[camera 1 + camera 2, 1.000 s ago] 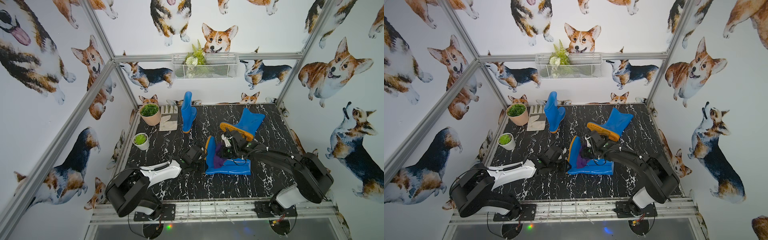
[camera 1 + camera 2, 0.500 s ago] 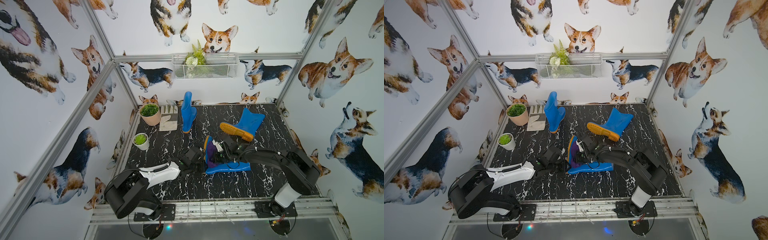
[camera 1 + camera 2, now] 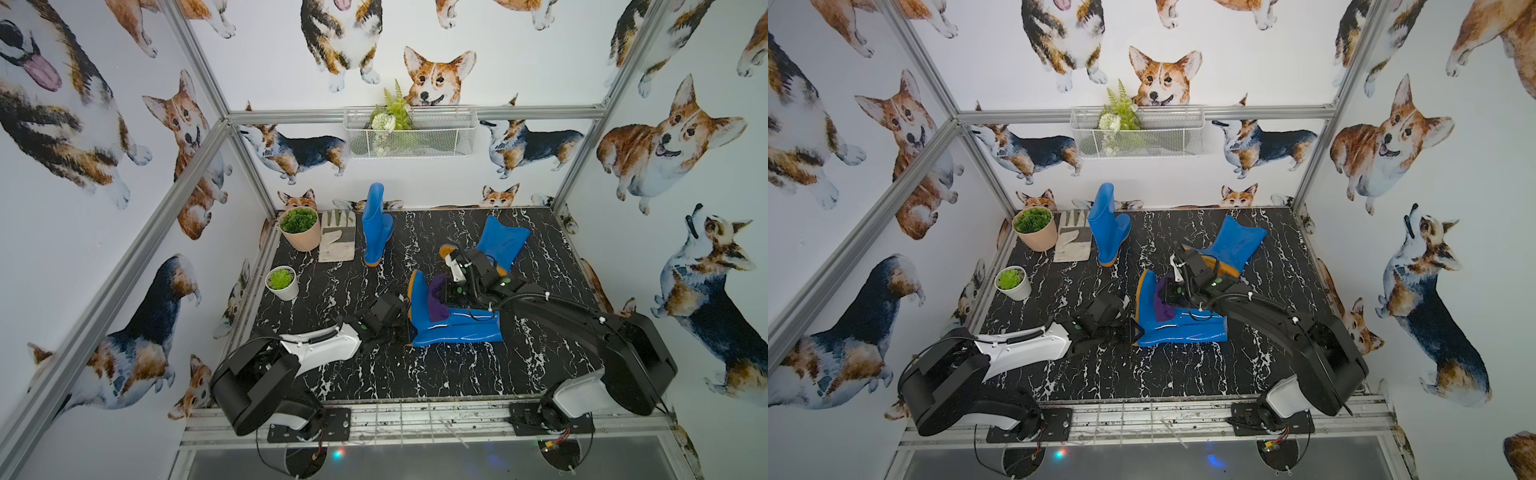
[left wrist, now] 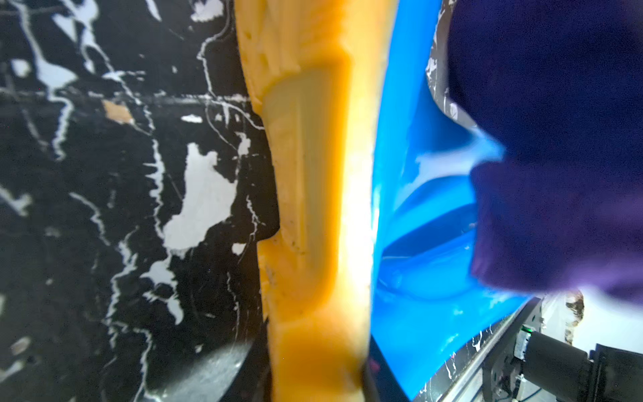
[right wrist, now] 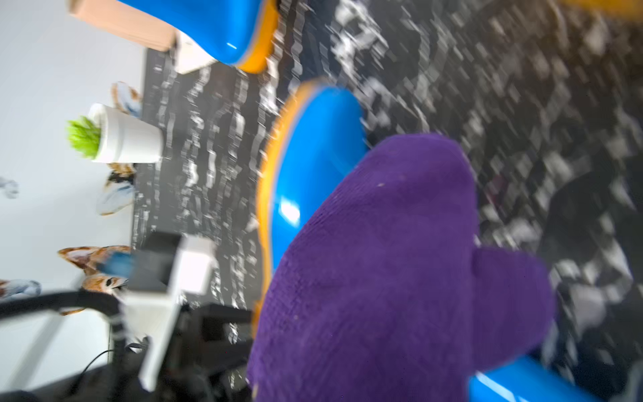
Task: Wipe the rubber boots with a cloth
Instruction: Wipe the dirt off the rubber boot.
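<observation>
Near the centre of the black marbled tabletop [image 3: 457, 374], a glossy bright-blue rubber boot [image 3: 457, 330] with an orange-yellow sole lies sideways. At its 9 o'clock the left gripper [image 3: 404, 330] pinches the heel, jaws partly apart. The right gripper [image 3: 441, 291], fully closed, holds a soft dark-purple cloth [image 3: 436, 305] draped on the ankle. A second boot [image 3: 376, 226] stands at 11 o'clock, and a third boot [image 3: 500, 241] lies at 1 o'clock.

In both top views the cloth [image 3: 436, 301] hides the fingertips of the right gripper [image 3: 445, 292]. The right wrist view is smeared, and its edge cuts the cloth off. The left gripper [image 3: 402, 328] is partly masked by its own wrist. Close up, the blurred sole [image 4: 313, 209] of the near boot [image 3: 457, 328] seems pinched between fingers [image 4: 208, 372] mostly out of frame.
</observation>
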